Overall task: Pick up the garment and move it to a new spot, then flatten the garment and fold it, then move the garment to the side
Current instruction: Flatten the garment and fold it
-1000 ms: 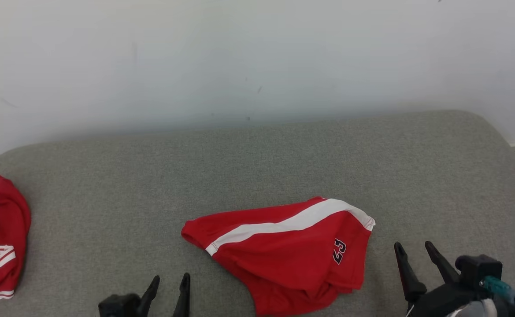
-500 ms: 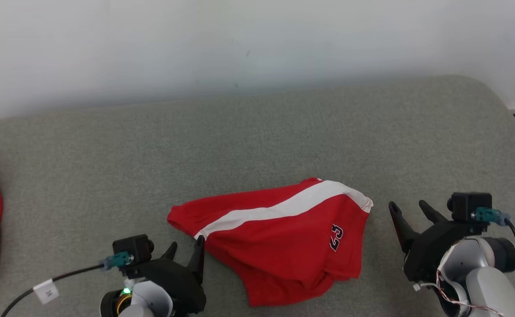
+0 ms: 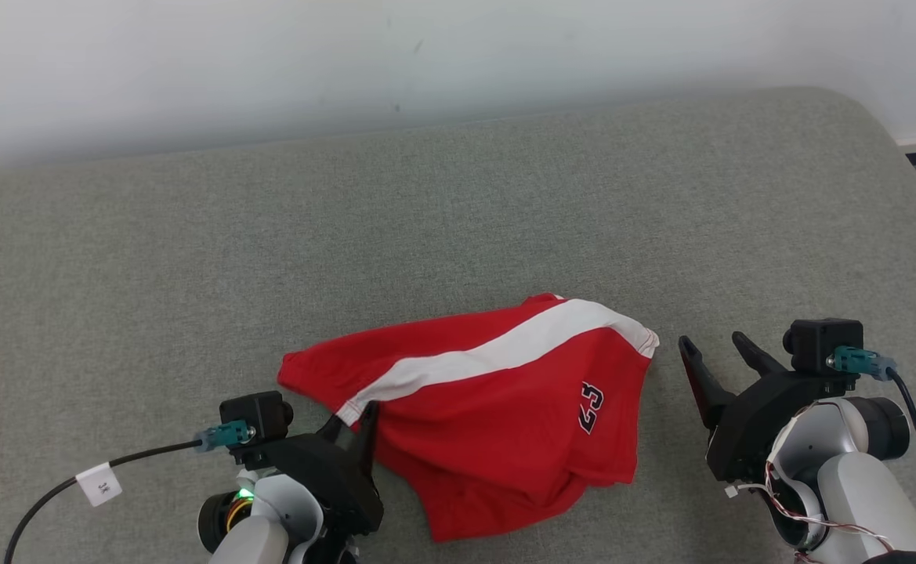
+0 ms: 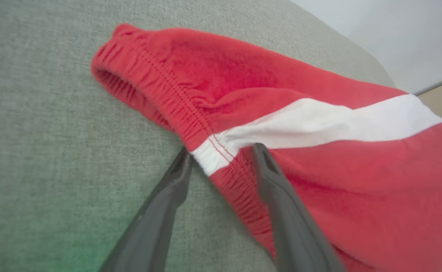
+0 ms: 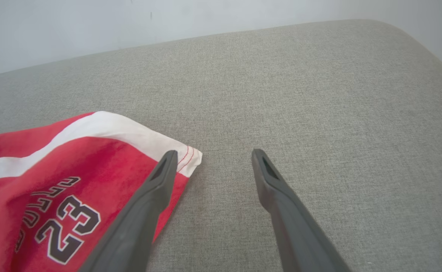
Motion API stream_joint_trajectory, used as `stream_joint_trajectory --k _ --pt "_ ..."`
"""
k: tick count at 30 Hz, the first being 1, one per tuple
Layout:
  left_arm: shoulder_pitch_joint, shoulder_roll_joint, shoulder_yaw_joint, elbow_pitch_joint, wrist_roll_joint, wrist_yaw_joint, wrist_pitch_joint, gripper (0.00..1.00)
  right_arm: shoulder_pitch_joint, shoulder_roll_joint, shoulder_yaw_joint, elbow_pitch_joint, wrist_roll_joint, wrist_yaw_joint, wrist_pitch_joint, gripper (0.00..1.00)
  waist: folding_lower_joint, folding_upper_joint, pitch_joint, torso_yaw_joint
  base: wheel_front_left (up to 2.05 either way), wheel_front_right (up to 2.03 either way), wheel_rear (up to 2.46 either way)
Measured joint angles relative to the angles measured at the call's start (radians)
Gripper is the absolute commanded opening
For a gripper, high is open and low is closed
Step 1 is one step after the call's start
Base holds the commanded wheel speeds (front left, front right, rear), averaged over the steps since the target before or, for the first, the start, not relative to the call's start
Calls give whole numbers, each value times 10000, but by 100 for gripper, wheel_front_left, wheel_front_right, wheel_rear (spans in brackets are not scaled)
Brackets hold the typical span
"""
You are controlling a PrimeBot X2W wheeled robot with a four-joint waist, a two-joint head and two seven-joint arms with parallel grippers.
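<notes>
A pair of red shorts, the garment, lies rumpled on the grey cushion, in the cushion's near half and about midway across its width, well clear of its far edge along the white wall. Its long axis runs across the cushion from left to right and is tilted: the gathered waistband points toward the cushion's left and sits nearer the front, while the leg hem corner points toward the cushion's right and lies farther back. A white stripe follows that same slanted line from waistband to hem. The number 23 sits near the hem end and reads sideways from the head camera. The left gripper is at the cushion's near left, its fingers apart and straddling the waistband where the stripe ends: one finger is on the bare cushion, the other over the red cloth, and the jaws have not closed on the fabric. The right gripper is over the cushion's near right, spread wide and holding nothing, with one fingertip just beside the hem corner.
</notes>
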Motion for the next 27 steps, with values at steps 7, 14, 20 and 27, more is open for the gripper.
stream_joint_trajectory --k 7,14,20,27 --pt "-47 -2 -125 23 54 90 -219 33 -130 -107 86 151 79 0 -15 100 -1 0 84 27 0 0 0" --pt "-45 73 -188 -23 98 127 -272 0 -606 -171 412 606 433 0 853 100 0 0 181 174 0 0 0" --pt "-44 107 -341 -48 234 165 -276 0 -1267 -203 476 1386 336 0 1252 100 -1 0 289 330 0 0 0" --pt "-51 102 -508 -44 314 194 -307 0 -1930 2 316 2550 36 0 1532 100 -2 0 465 493 0 0 0"
